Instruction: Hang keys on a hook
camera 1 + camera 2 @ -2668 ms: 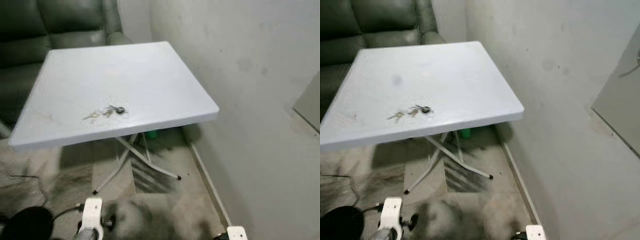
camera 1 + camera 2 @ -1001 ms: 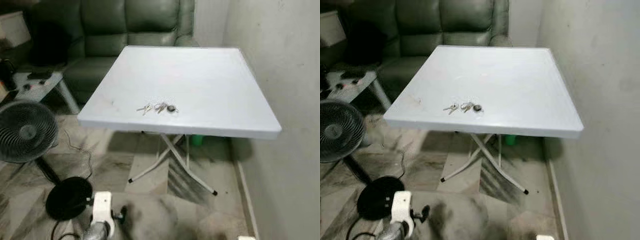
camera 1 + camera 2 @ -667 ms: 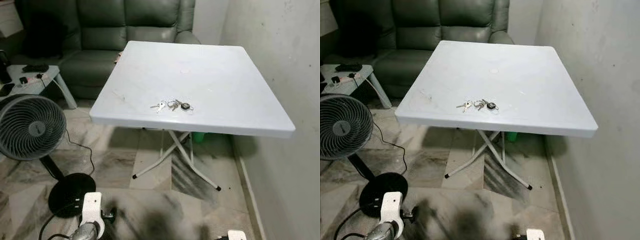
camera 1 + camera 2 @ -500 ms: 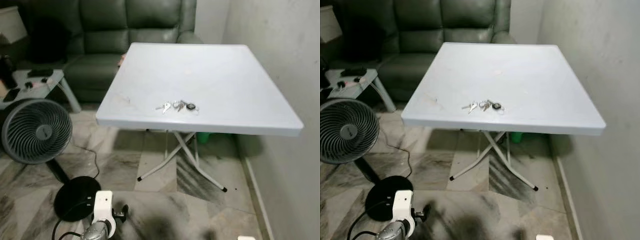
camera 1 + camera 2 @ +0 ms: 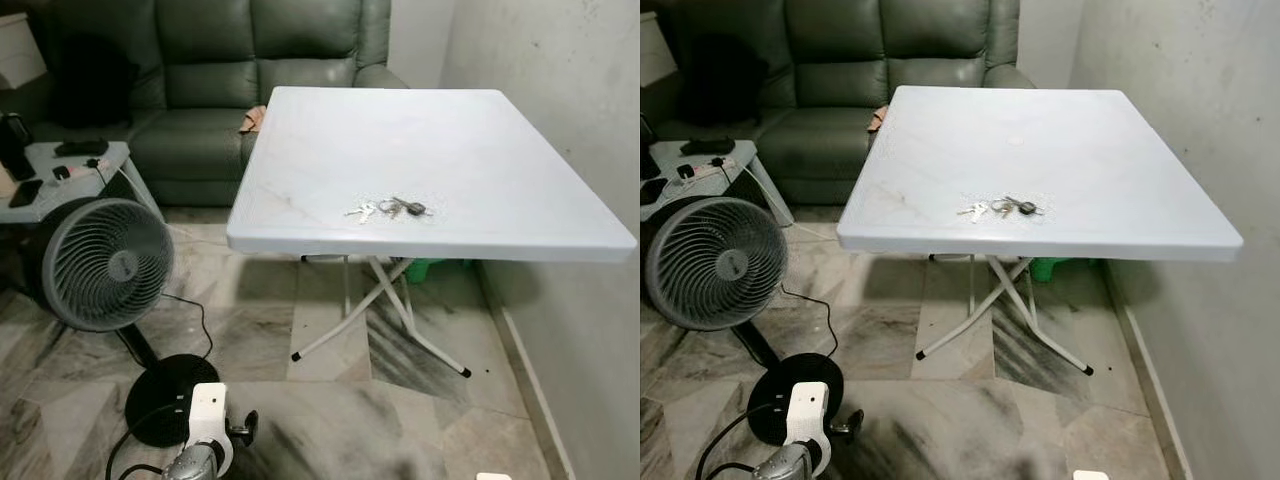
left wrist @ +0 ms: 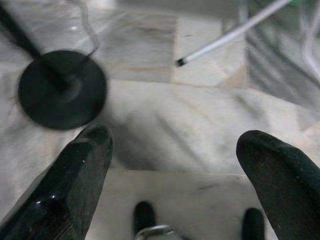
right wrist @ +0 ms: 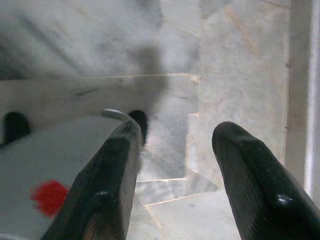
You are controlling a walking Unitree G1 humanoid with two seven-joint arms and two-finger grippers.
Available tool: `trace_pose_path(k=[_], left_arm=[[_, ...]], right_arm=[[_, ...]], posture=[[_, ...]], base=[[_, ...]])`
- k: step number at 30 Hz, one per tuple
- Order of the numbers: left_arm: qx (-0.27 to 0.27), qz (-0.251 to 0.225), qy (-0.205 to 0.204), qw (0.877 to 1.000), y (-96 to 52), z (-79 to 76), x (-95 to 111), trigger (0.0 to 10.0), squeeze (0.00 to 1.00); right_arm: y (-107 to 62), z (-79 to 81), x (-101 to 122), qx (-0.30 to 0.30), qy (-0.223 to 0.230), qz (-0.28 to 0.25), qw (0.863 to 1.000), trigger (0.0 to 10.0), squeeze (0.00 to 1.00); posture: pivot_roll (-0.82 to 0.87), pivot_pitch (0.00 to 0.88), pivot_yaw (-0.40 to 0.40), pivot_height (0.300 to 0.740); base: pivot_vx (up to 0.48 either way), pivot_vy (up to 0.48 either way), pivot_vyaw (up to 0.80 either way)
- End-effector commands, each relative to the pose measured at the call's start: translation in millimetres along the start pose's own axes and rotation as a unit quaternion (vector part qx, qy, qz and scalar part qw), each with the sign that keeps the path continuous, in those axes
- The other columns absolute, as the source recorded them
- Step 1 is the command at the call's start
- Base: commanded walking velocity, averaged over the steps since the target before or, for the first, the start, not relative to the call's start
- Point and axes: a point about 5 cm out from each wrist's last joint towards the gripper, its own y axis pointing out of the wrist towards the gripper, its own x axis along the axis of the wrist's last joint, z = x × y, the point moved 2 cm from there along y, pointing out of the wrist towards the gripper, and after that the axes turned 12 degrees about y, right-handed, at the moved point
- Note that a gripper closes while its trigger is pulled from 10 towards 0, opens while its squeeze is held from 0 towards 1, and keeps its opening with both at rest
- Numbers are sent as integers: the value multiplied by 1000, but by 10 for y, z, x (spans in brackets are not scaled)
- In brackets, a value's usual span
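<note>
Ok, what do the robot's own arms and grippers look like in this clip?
The left arm has a white housing above a silver segment, with a black knob on its side. The left gripper and right gripper each have two thick, glossy black fingers with rounded tips.

Left arm [image 5: 205, 440]: white boxy wrist housing, rounded corners, small dark hole on its face, black knob on one side, silver metallic segment below it. Right arm [image 5: 495, 477]: a white housing corner. Left gripper [image 6: 170, 165]: two long glossy black fingers [image 6: 75, 185], rounded tips, widening toward base, faint highlights; silver ring piece low between them. Right gripper [image 7: 172, 165]: same glossy black fingers [image 7: 107, 185], rounded tips; light grey body panel with a red mark, a curved silver edge.
</note>
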Motion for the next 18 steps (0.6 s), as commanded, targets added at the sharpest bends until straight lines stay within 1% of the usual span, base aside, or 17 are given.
trace_pose_path(k=[1,7,8,9,12,14,18], left_arm=[[9,-1,6,1000,4,62,26,10000,0],[9,-4,8,1000,7,62,42,10000,0],[9,-6,9,1000,8,62,48,10000,0],[9,-9,9,1000,10,61,58,10000,0],[9,-11,7,1000,13,62,72,10000,0],[9,-12,7,1000,14,65,75,10000,0],[9,-13,7,1000,17,64,86,10000,0]], right_arm=[[13,79,18,7,6,-3,1000,10000,0],[15,82,29,9,9,-5,1000,10000,0],[15,85,32,11,16,-7,1000,10000,0],[14,86,42,12,26,-11,1000,10000,1000],[16,88,68,16,37,-18,999,10000,1000],[18,84,83,15,33,-21,999,10000,1000],[23,80,130,19,37,-29,999,10000,1000]], posture=[[-33,0,15,732],[-32,0,14,732],[-32,0,14,732],[-31,0,13,732],[-30,0,13,732],[-30,0,13,732],[-31,0,13,732]], base=[[0,0,0],[0,0,0],[0,0,0],[0,0,0],[0,0,0],[0,0,0],[0,0,0]])
